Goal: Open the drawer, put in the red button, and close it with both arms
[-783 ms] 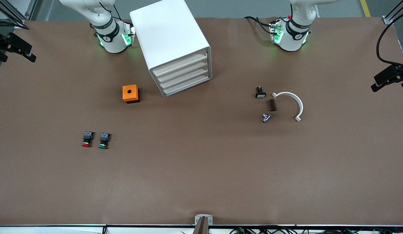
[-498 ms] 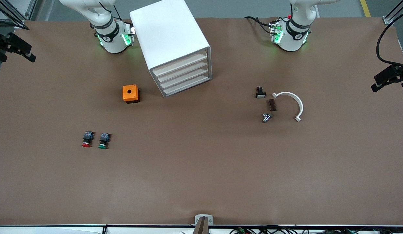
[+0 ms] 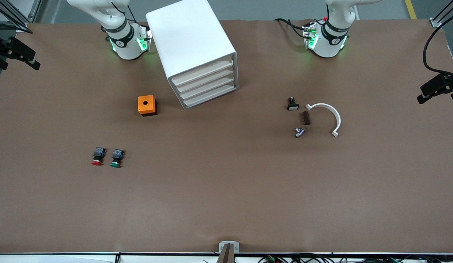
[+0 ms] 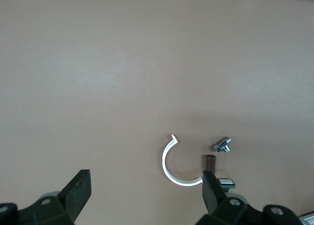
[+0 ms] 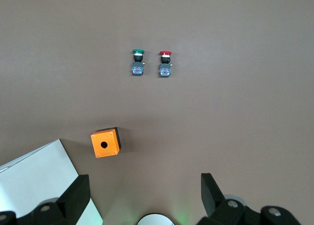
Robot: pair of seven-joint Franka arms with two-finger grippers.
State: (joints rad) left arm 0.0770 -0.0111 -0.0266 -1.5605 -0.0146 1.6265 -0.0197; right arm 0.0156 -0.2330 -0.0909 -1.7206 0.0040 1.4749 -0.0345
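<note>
The red button [image 3: 97,156] lies on the brown table toward the right arm's end, beside a green-capped button [image 3: 116,158]; it also shows in the right wrist view [image 5: 165,64]. The white drawer cabinet [image 3: 194,51] stands near the arms' bases, all its drawers [image 3: 206,84] shut. My right gripper [image 5: 145,198] is open and empty, high over the table near its own base. My left gripper [image 4: 146,194] is open and empty, high over the table near the white curved clip [image 4: 172,164]. Both grippers show in the front view.
An orange box [image 3: 147,105] with a round hole sits beside the cabinet. Toward the left arm's end lie a white curved clip [image 3: 330,116], a small black switch [image 3: 292,104], a brown block [image 3: 305,118] and a metal fitting [image 3: 299,132].
</note>
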